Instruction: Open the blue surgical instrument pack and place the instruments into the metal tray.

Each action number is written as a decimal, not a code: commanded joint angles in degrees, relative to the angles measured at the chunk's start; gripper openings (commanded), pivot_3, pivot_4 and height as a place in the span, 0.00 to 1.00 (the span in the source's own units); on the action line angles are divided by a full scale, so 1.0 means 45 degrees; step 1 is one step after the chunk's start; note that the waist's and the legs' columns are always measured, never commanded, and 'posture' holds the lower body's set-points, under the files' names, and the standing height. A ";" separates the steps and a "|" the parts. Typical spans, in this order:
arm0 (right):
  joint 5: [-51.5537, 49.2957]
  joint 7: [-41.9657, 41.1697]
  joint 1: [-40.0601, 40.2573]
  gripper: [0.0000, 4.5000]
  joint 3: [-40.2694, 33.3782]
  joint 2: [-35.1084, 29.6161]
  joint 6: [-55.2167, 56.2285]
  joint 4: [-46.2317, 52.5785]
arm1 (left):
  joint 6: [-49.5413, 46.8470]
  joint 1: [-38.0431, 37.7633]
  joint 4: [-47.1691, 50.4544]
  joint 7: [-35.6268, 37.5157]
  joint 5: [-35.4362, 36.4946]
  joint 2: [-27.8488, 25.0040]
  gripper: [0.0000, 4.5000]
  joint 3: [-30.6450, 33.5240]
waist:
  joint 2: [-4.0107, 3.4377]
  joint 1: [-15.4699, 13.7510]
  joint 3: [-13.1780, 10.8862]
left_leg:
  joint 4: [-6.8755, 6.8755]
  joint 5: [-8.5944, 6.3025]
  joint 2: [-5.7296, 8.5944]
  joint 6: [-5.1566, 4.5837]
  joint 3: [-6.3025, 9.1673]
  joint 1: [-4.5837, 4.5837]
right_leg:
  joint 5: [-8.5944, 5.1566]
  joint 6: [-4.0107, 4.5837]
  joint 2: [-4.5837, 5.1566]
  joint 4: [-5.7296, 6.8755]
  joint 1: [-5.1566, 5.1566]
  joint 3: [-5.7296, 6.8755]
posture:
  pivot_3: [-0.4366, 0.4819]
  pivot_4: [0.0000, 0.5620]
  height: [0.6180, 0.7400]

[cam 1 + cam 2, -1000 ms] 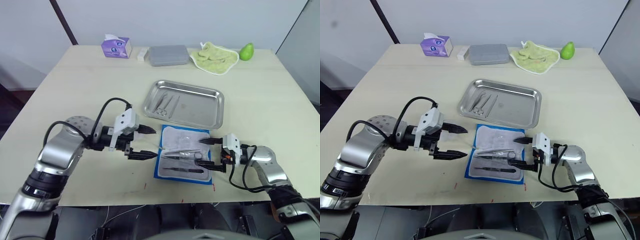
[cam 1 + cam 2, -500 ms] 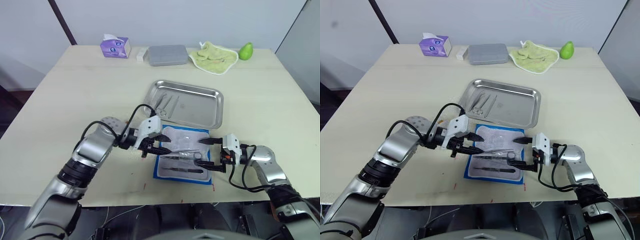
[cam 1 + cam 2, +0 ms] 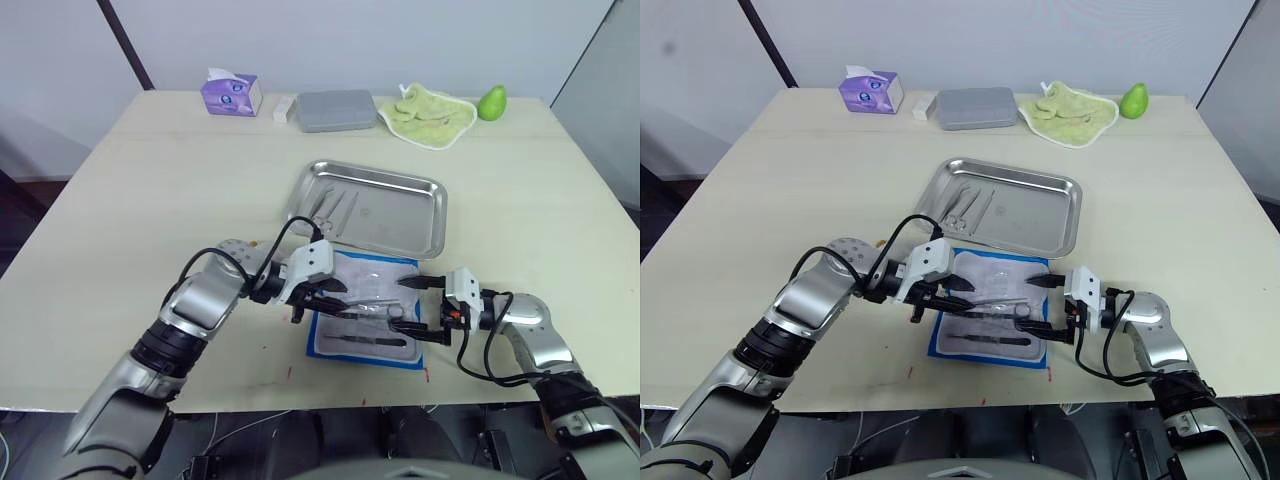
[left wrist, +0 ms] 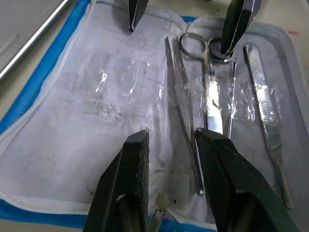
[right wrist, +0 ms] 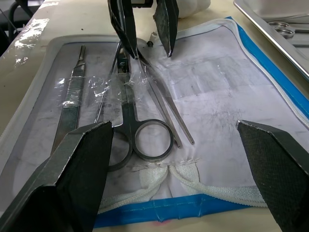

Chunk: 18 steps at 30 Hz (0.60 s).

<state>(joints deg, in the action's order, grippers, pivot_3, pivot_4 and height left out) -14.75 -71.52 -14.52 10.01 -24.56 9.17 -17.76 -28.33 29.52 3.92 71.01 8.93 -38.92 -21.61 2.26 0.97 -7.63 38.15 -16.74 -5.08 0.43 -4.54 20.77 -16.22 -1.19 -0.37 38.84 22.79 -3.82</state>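
Observation:
The blue surgical instrument pack (image 3: 368,272) lies open near the table's front edge, pale lining up. On it, under clear plastic, rest scissors (image 4: 207,92), tweezers (image 4: 181,104) and a flat-handled tool (image 4: 263,96). My left gripper (image 3: 322,295) hovers low over the pack's left edge, its fingers (image 4: 135,174) a narrow gap apart, with the tweezers' end lying by the inner side of one finger. My right gripper (image 3: 403,305) stands wide open at the pack's right edge, by the scissor rings. The metal tray (image 3: 400,215) sits just behind the pack, with a few instruments (image 3: 330,208) at its left end.
Along the far edge stand a purple tissue box (image 3: 232,94), a small white block (image 3: 285,108), a grey rectangular box (image 3: 338,110), a green cloth (image 3: 428,115) and a green pear (image 3: 491,102). The table's front edge runs just below the pack.
My left arm has swung right from the bare table onto the pack's left edge, and its fingers have narrowed from wide open. The right gripper has stayed still.

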 commanded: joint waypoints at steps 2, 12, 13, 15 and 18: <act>0.0419 -0.0033 0.0532 1.00 0.0552 0.0099 -0.0350 -0.0583 | 0.0108 0.0105 0.0563 0.0061 -0.0158 0.0020 0.37 -0.0229 | 0.0000 0.0000 0.0000 | 0.0000 0.0000 0.0000 0.0000 0.0000 0.0000 | 0.0000 0.0000 0.0000 0.0000 0.0000 0.0000 | 0.48 0.27 1.00; 0.0419 -0.0028 0.0506 1.00 0.0556 0.0090 -0.0380 -0.0582 | 0.0445 0.0239 0.0193 -0.0165 -0.0911 0.0266 0.37 -0.0639 | 0.0001 -0.0004 0.0002 | 0.0001 0.0000 0.0000 0.0000 -0.0001 -0.0002 | 0.0000 0.0000 0.0000 0.0001 -0.0001 -0.0002 | 0.48 0.27 1.00; 0.0420 -0.0031 0.0503 1.00 0.0558 0.0089 -0.0380 -0.0580 | 0.0442 0.0234 0.0213 -0.0150 -0.0946 0.0275 0.37 -0.0672 | 0.0001 -0.0004 0.0002 | 0.0001 0.0000 0.0000 0.0000 -0.0002 -0.0002 | 0.0000 0.0000 0.0000 0.0001 -0.0001 -0.0002 | 0.48 0.27 1.00; 0.0416 -0.0039 0.0502 1.00 0.0563 0.0092 -0.0380 -0.0569 | 0.0469 0.0188 0.0266 -0.0144 -0.1043 0.0256 0.37 -0.0773 | 0.0001 -0.0004 0.0002 | 0.0001 0.0000 0.0000 0.0000 -0.0002 -0.0002 | 0.0000 0.0000 0.0000 0.0001 -0.0001 -0.0002 | 0.48 0.27 1.00; 0.0410 -0.0046 0.0505 1.00 0.0584 0.0107 -0.0395 -0.0532 | 0.0656 -0.0128 0.0476 -0.0019 -0.1323 -0.0010 0.30 -0.1041 | 0.0001 -0.0004 0.0004 | 0.0001 0.0000 0.0000 0.0000 -0.0002 -0.0003 | 0.0000 0.0000 0.0000 0.0001 -0.0002 -0.0002 | 0.48 0.27 1.00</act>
<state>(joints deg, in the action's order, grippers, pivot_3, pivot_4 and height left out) -14.75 -71.42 -14.51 10.03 -24.53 9.12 -17.76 -25.82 30.00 4.71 70.24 4.23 -38.31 -24.42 2.27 0.95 -7.62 38.15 -16.74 -5.08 0.43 -4.55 20.75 -16.22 -1.19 -0.37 38.85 22.78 -3.84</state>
